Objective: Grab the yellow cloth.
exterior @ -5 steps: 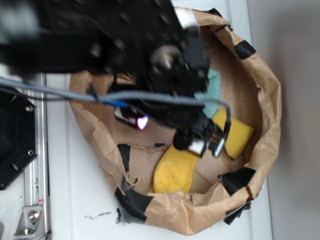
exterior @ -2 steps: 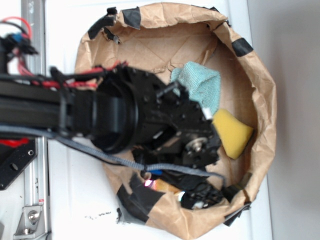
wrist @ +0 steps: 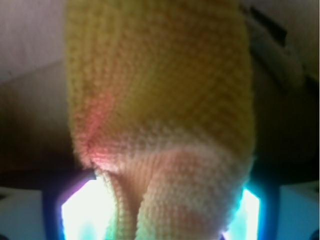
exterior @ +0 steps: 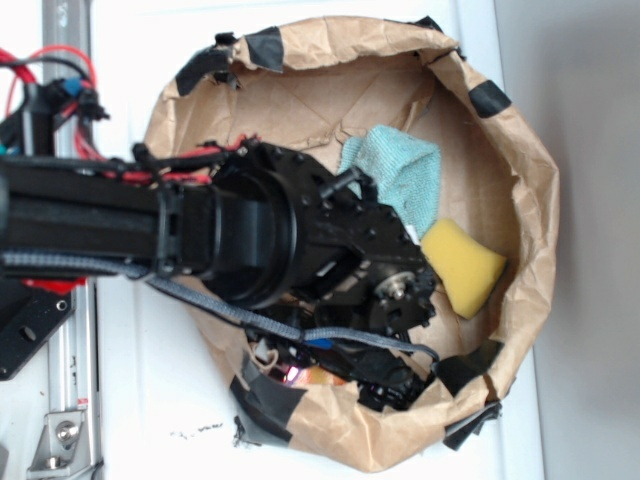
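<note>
Yellow cloth [wrist: 160,105] x1, sponge [exterior: 462,266] x1, teal cloth [exterior: 405,172] x1

A robot lab bench: white tabletop [exterior: 160,400], metal rail [exterior: 70,400] (bolted), taped paper bag [exterior: 520,300].

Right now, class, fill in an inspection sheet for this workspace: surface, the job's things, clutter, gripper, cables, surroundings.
Surface: white table bearing a crumpled brown paper bag patched with black tape, rolled open like a basin.
Job's things: yellow cloth fills the wrist view, very close to the camera; hidden under the arm in the exterior view.
Clutter: teal cloth and yellow sponge inside the bag, near its right wall.
Gripper: low in the bag's near end, hidden by the arm in the exterior view; shut on the yellow cloth.
Cables: grey braided cable across the arm; red wires at upper left.
Surroundings: metal rail at left; grey wall at right.
</note>
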Available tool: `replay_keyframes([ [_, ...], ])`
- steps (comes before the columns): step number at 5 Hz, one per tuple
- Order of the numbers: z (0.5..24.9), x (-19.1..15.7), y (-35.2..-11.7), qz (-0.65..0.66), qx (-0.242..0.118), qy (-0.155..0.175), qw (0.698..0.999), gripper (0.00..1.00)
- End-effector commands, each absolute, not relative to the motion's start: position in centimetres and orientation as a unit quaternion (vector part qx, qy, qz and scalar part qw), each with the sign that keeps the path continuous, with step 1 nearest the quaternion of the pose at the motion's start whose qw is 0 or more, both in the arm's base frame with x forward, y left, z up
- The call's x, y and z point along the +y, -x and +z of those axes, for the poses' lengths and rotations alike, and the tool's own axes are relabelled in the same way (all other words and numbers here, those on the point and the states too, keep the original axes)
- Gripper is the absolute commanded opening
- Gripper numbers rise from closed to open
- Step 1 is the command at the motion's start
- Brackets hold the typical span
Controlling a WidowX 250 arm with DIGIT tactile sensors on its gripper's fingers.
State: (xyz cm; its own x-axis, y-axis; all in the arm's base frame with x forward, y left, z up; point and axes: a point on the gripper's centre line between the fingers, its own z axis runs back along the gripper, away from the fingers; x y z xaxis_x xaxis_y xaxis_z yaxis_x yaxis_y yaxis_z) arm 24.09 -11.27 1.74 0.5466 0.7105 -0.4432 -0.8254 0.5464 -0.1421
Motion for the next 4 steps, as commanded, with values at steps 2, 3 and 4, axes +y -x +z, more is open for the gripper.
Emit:
replay_keyframes([
  [2, 3.7, -11.7, -22.6, 0.38, 0.14, 0.189, 0.895, 0.0],
  [3, 7.3, -8.8, -23.1, 0.351, 0.053, 0.178, 0.918, 0.0],
  [4, 12.1, -4.3, -24.4, 0.324, -0.07, 0.164, 0.929, 0.0],
])
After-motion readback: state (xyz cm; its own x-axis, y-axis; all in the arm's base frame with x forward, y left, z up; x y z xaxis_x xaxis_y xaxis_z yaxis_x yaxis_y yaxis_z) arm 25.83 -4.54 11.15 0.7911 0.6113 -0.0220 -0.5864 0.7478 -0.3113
